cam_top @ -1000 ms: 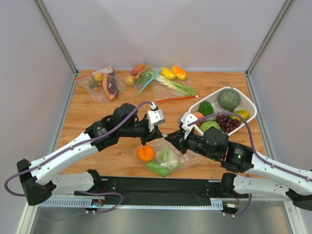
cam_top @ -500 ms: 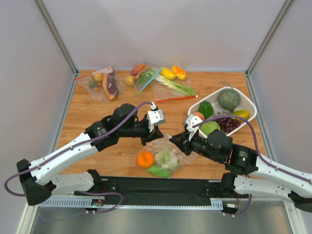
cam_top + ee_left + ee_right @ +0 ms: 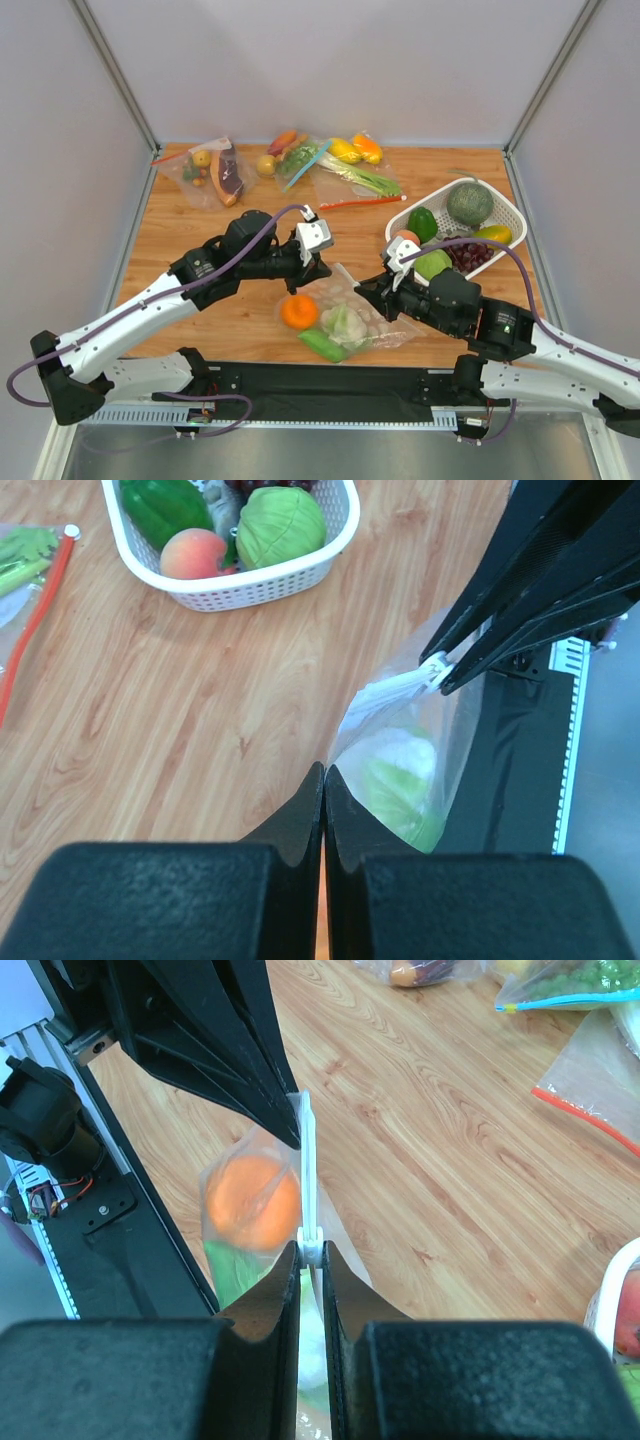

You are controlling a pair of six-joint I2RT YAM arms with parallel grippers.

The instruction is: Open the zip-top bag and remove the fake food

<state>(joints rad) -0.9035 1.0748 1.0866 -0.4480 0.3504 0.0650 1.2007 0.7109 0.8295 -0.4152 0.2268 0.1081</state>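
So far the left end effector (image 3: pixel 318 268) and right end effector (image 3: pixel 368 290) are each clenched on the zip strip (image 3: pixel 307 1160) of the bag (image 3: pixel 350 318), which hangs in the air between them, and the orange (image 3: pixel 298 312), cauliflower (image 3: pixel 345 322) and green piece (image 3: pixel 322 345) are all inside, so nothing is removed yet.

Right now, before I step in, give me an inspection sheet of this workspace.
Surface: wooden table, no spills seen.
Job's things: zip-top bag pinched at its zip strip; orange, cauliflower and green piece inside.
Clutter: white basket of fake produce at right; filled bags along the far edge.
Grippers: left hand and right hand both shut on the zip-top bag.
Cables: purple cables run along both arms, off the bag.
Surroundings: plain walls, nothing seen.
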